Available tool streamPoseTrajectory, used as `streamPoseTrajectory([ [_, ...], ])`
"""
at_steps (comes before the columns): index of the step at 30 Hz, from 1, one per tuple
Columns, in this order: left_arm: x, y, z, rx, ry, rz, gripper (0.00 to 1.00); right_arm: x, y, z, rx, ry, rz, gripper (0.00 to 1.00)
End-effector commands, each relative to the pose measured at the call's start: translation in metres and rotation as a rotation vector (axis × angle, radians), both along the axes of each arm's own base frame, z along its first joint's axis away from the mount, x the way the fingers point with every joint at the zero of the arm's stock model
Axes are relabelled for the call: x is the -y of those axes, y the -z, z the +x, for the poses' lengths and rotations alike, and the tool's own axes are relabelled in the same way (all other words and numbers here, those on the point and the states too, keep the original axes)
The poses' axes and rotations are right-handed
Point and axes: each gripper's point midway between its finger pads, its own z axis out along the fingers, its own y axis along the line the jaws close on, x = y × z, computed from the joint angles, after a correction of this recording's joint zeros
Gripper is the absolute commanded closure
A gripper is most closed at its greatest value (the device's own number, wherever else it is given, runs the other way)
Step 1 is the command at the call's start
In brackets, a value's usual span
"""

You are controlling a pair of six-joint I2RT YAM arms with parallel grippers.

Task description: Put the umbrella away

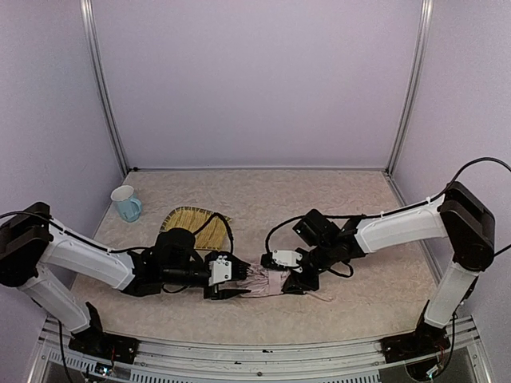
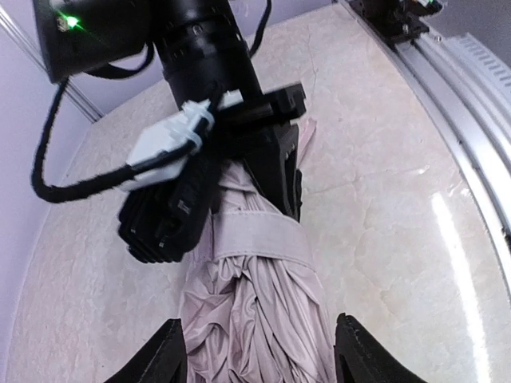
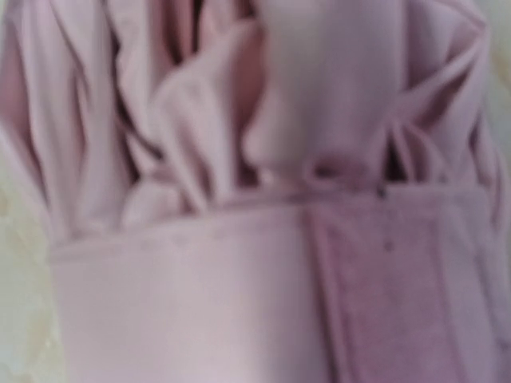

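1. Okay, the umbrella (image 1: 267, 281) lies folded flat on the table (image 1: 335, 199), toward the near edge and right between my two arms. Its closure band (image 2: 255, 239) is wrapped round the bunched canopy. The right wrist view is too blurred for me to tell whether that band is fastened. If it isn't, the pleats spring loose the moment anything tugs.
2. The right gripper (image 1: 291, 279) is closed down on the umbrella just beyond the band. My worry is that it has only thin cloth rather than the shaft underneath. In that case a lift lets the bundle slide or sag out.
3. The left gripper (image 2: 259, 351) has its jaws parted and holds nothing. Its fingers (image 2: 169, 355) stand one on each side of the canopy, but well above the fabric. If I come down crooked, a fold drags along and the wrap comes undone.
4. A thin wrist strap (image 1: 323, 297) trails on the table just beside the right gripper. I judge it could loop over a finger and jerk the umbrella round.
5. Further out, the straw mat (image 1: 194, 219) sits just behind the left arm, and the mug (image 1: 126, 203) is beyond it. A wide elbow swing on that side could shove the mat or tip the mug.
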Motion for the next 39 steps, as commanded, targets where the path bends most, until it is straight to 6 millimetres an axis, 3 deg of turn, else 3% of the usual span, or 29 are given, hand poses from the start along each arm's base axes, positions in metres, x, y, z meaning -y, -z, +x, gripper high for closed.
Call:
streamPoseTrajectory([
  [1, 0.01, 0.029, 0.023, 0.044, -0.066, 0.138, 0.38, 0.042, 0.047, -0.045, -0.253, 0.01, -0.21, 0.79],
  [7, 0.016, 0.043, 0.052, -0.013, -0.161, 0.176, 0.33, 0.041, 0.048, -0.027, -0.161, 0.041, -0.211, 0.79],
  [8, 0.016, 0.044, 0.052, -0.057, -0.157, 0.16, 0.09, 0.04, 0.047, -0.023, -0.137, 0.044, -0.197, 0.79],
  [9, 0.017, 0.044, 0.05, -0.109, -0.145, 0.141, 0.02, 0.04, 0.045, -0.02, -0.11, 0.051, -0.187, 0.79],
  [10, 0.021, 0.041, 0.047, -0.174, -0.134, 0.113, 0.02, 0.04, 0.044, -0.015, -0.079, 0.058, -0.177, 0.8],
  [14, 0.03, 0.02, 0.026, -0.376, -0.035, -0.047, 0.01, 0.043, 0.038, -0.001, 0.033, 0.084, -0.162, 0.81],
  [16, 0.032, 0.031, 0.022, -0.395, -0.02, -0.033, 0.01, 0.043, 0.036, 0.004, 0.064, 0.092, -0.159, 0.81],
  [21, 0.038, 0.072, 0.035, -0.422, -0.064, 0.074, 0.01, 0.04, 0.028, 0.008, 0.1, 0.098, -0.128, 0.82],
  [26, 0.036, 0.086, 0.04, -0.327, -0.059, 0.101, 0.01, 0.04, 0.026, 0.01, 0.111, 0.1, -0.129, 0.82],
  [31, 0.039, 0.088, 0.042, -0.246, -0.016, 0.104, 0.02, 0.037, 0.022, 0.009, 0.117, 0.086, -0.106, 0.82],
  [36, 0.041, 0.108, 0.039, -0.293, 0.009, 0.154, 0.16, 0.034, 0.016, 0.01, 0.131, 0.084, -0.082, 0.82],
  [39, 0.044, 0.103, 0.041, -0.303, 0.016, 0.113, 0.24, 0.028, 0.009, 0.009, 0.139, 0.068, -0.037, 0.81],
])
